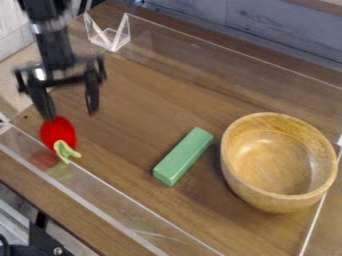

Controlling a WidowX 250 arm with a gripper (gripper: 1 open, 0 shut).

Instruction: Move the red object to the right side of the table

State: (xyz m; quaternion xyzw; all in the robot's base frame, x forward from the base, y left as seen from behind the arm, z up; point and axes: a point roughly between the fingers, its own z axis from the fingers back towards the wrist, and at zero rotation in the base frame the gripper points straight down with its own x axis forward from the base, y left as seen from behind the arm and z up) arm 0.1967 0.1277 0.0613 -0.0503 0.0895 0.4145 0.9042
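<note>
The red object is a small red toy fruit with a light green stem bit, lying near the table's left front wall. My gripper hangs just above and slightly behind it, fingers pointing down and spread open, with nothing between them. The left fingertip is close to the fruit's top; I cannot tell whether it touches. The dark wood-grain table stretches away to the right.
A green rectangular block lies at the centre front. A large wooden bowl stands at the right front. Low clear acrylic walls edge the tabletop. A clear folded piece sits at the back left.
</note>
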